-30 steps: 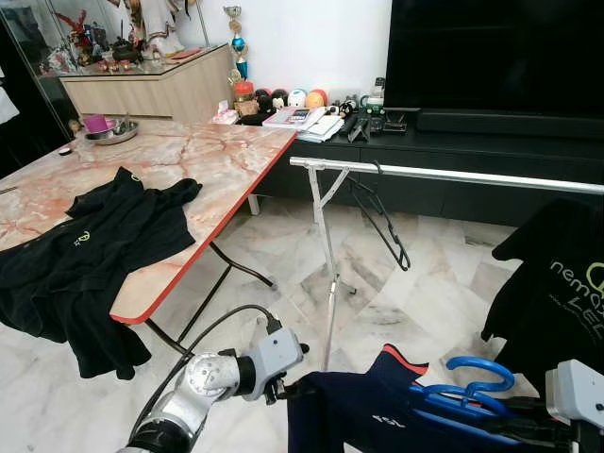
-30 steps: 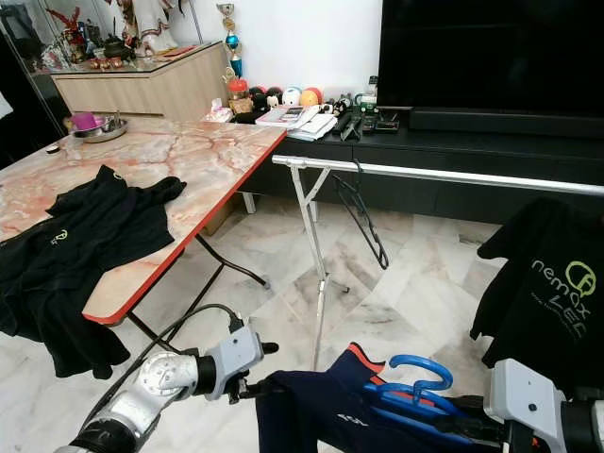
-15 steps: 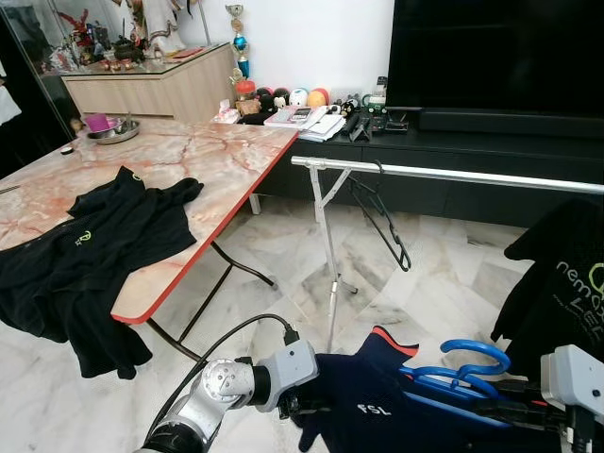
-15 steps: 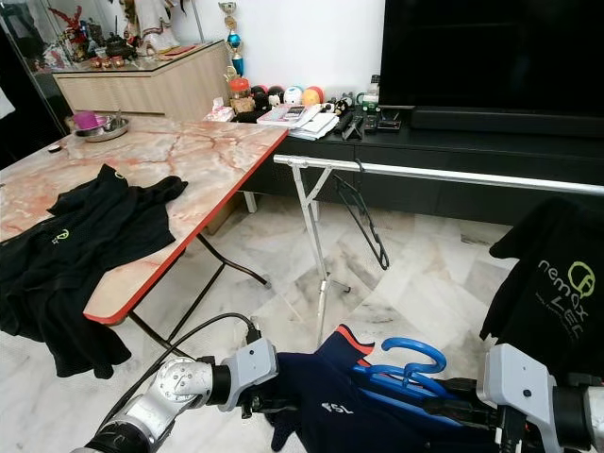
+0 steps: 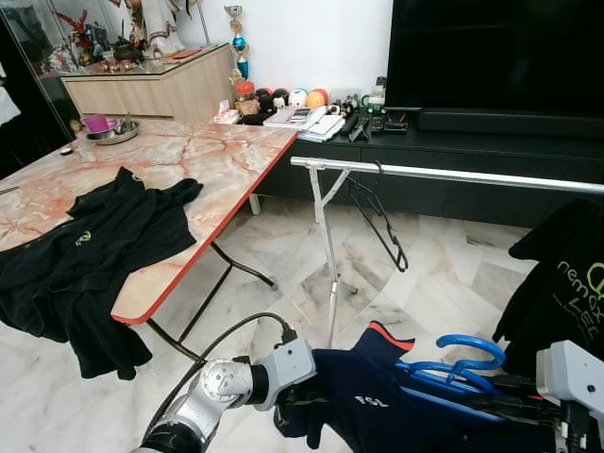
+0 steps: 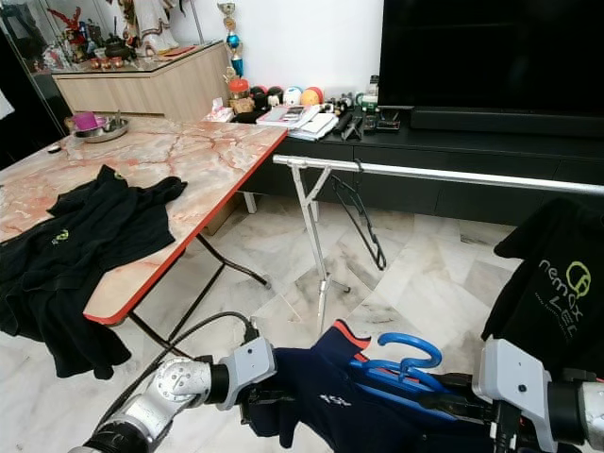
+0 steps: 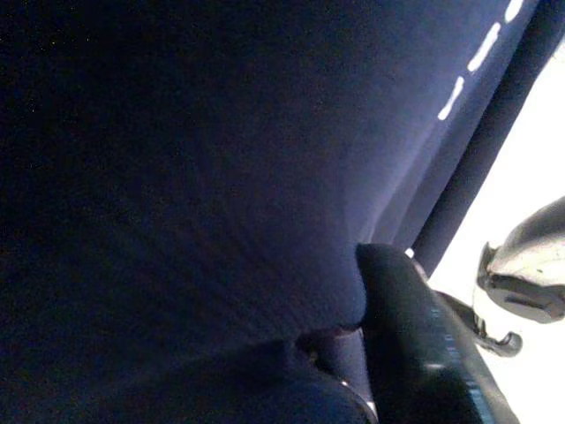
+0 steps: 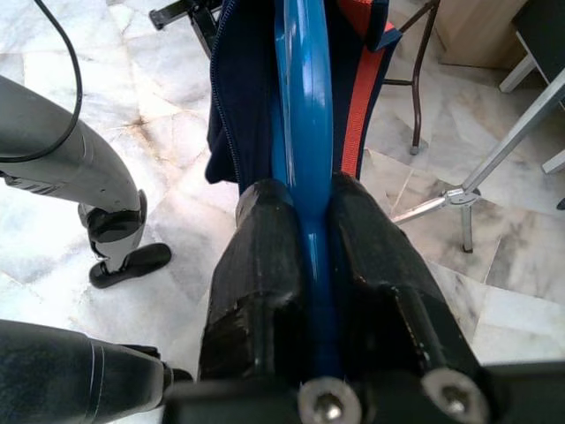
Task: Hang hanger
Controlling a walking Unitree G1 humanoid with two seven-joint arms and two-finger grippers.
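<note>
— Since a second ago, what's different?

— Both arms have stayed at about the same height and the left gripper (image 5: 300, 394) has pushed in under the navy shirt (image 5: 377, 406), bunching it toward the blue hanger (image 5: 453, 363).

— Where's the hanger now?

— Low, in front of the robot, threaded inside the shirt. The right gripper (image 8: 305, 256) has its jaws clamped on the hanger's blue bar; the bar's long axis runs straight out along the fingers, hook end up toward the rail.

— And the left jaws?

— Closed on a fold of the navy fabric, as far as the dark wrist view shows.

— What does the next move turn on?

— The silver clothes rail (image 5: 453, 174) lies ahead and well above the hook. I'd judge the right arm, now low and extended, must lift it.
</note>
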